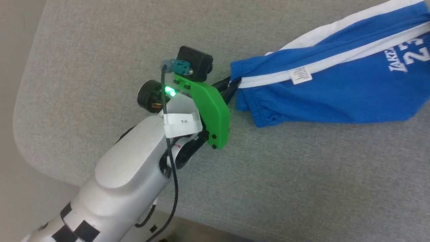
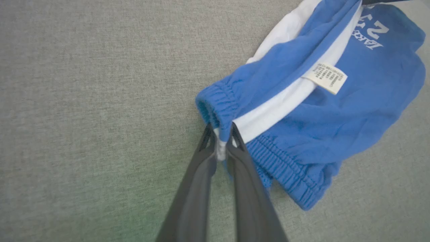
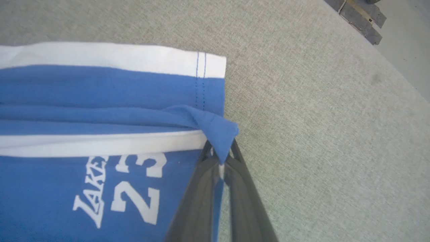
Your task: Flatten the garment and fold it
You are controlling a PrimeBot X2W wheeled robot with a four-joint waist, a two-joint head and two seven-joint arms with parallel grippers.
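- Left forearm point(image 1: 127, 168), pale, comes in from the lower left over the near-left rounded corner of the grey upholstered surface point(image 1: 100, 50). It carries a green bracket point(image 1: 211, 111).
- Left gripper point(image 1: 235, 84) point(image 2: 220, 134): fingers pressed together, pinching the gathered elastic waistband point(image 2: 285, 171) where a white stripe point(image 2: 268, 114) meets it.
- Shorts point(image 1: 336, 97) point(image 2: 336, 117) point(image 3: 84, 94): bright blue, soft knit, two white side stripes. They are stretched lengthwise from the left gripper toward the far right of the surface, well apart from its left edge.
- The upper run is pulled straight and the lower part sags in loose folds. Contact with the surface: cannot tell.
- Small white printed label point(image 1: 300, 75) point(image 2: 325, 77) lies on the lower stripe, near the waistband.
- White lettering point(image 1: 408, 55) point(image 3: 121, 188), "LAKE…" over "23", sits below that stripe toward the leg end.
- Leg hem point(image 3: 200, 67): double blue stitching across the white band.
- Right gripper point(image 3: 220, 148): fingers closed on a bunched blue fold at the hem.
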